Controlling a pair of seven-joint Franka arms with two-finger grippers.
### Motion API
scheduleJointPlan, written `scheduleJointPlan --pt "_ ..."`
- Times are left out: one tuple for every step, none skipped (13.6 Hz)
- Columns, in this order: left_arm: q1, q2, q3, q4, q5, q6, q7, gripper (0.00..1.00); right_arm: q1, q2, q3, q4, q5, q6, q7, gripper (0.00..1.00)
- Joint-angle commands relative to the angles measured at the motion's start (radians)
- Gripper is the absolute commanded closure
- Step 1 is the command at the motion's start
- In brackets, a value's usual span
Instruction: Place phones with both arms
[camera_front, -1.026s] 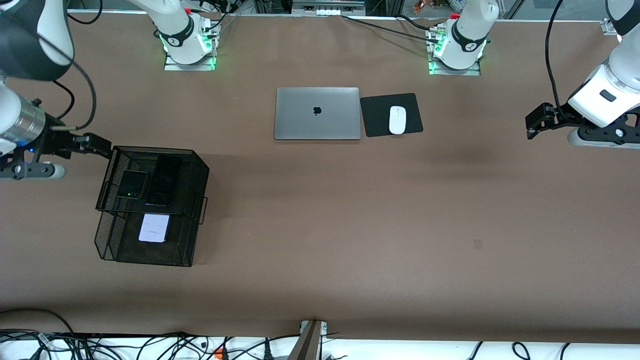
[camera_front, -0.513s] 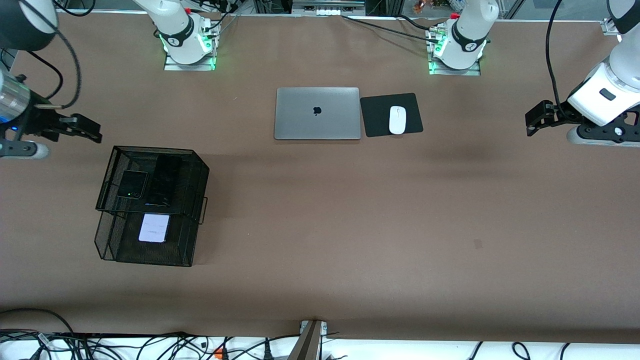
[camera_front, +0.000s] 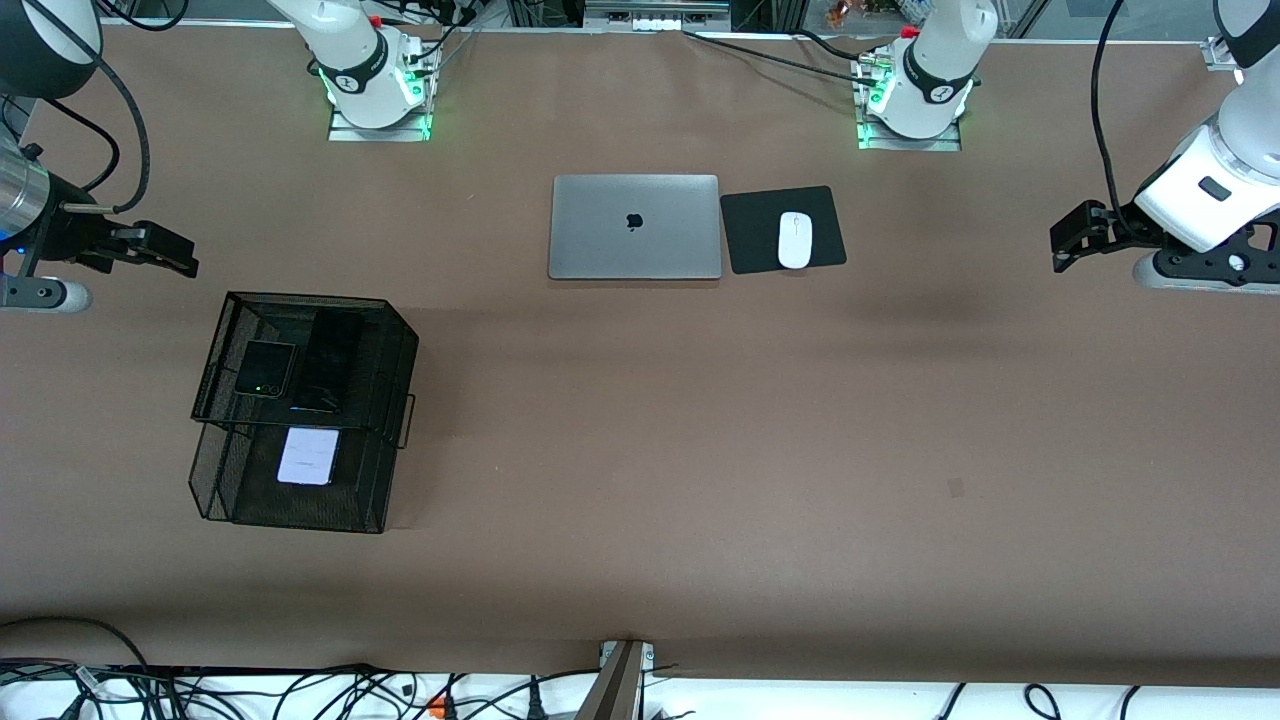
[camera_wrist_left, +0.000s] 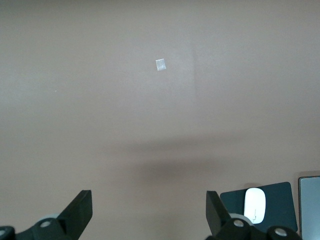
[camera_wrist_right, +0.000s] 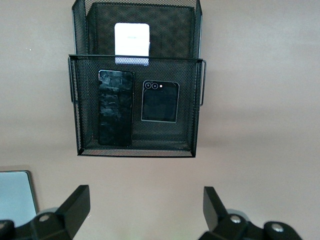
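The right hand (camera_front: 185, 262) has been drawn slightly farther from the wire rack (camera_front: 385, 340) than half a second ago; its fingers are spread wide, holding nothing. Three phones are counted: a small black phone (camera_front: 265, 368) and a long black phone (camera_front: 328, 360) lie side by side on the upper tier, partly veiled by mesh. A pale phone (camera_front: 308, 456) lies on the lower tier. The left hand (camera_front: 1068, 245) waits wide open and empty over the worktop (camera_front: 700, 450) at its own end.

I see a brown surface (camera_front: 640, 560) under even light, with soft shadow bands across it. Tangled cables (camera_front: 300, 690) lie along a white ledge (camera_front: 800, 698) at its near edge.
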Motion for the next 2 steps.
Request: scheduleJointPlan --pt "0.0 0.007 0.001 0.022 -0.019 -0.017 0.019 0.0 -0.018 -0.025 0.018 -0.014 0.005 -0.01 0.016 0.0" --pt "0.0 0.007 0.001 0.022 -0.019 -0.017 0.019 0.0 -0.018 -0.025 0.018 -0.014 0.005 -0.01 0.016 0.0"
